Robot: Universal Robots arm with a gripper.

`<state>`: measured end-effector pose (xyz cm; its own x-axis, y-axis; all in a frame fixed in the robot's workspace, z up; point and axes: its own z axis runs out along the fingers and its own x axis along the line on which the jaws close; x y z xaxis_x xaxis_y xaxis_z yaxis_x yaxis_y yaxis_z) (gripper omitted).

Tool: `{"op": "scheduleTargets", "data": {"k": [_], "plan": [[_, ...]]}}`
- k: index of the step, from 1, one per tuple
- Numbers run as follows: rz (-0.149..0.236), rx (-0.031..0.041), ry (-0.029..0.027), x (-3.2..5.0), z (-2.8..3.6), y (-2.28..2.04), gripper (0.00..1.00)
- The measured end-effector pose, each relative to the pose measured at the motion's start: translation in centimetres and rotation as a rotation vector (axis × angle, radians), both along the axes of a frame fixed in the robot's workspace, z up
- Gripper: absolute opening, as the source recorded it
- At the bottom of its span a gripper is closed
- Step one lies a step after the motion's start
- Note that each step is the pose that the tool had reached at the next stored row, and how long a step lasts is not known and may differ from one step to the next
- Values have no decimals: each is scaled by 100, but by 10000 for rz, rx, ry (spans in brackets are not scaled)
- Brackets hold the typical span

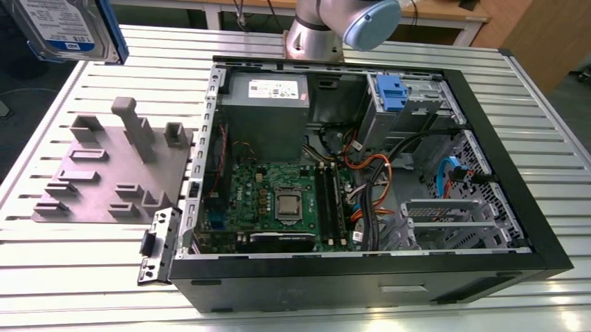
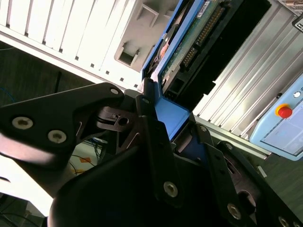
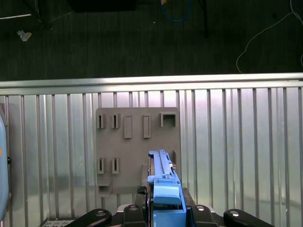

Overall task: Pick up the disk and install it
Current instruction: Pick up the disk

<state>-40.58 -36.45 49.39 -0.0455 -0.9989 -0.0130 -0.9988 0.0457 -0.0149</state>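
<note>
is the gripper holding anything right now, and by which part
Yes: the gripper holds the disk, jaws shut on the blue bracket at one end of it.

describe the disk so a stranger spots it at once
From the computer case, look past the grey fixture plate to the exterior view's upper left. The disk hangs above the table: silver, blue-and-white label, blue frame, unlike the case's bare blue latch.
</note>
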Motion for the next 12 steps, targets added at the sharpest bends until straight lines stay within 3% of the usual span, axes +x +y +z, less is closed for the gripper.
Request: {"op": "scheduleTargets", "data": {"k": [8,9,10,12], "plan": [[-1,0,1,19,0,0,37],[-1,0,1,43,0,0,37],[0,0,1,132,0,0,37],[-1,0,0,135,0,0,37]]}}
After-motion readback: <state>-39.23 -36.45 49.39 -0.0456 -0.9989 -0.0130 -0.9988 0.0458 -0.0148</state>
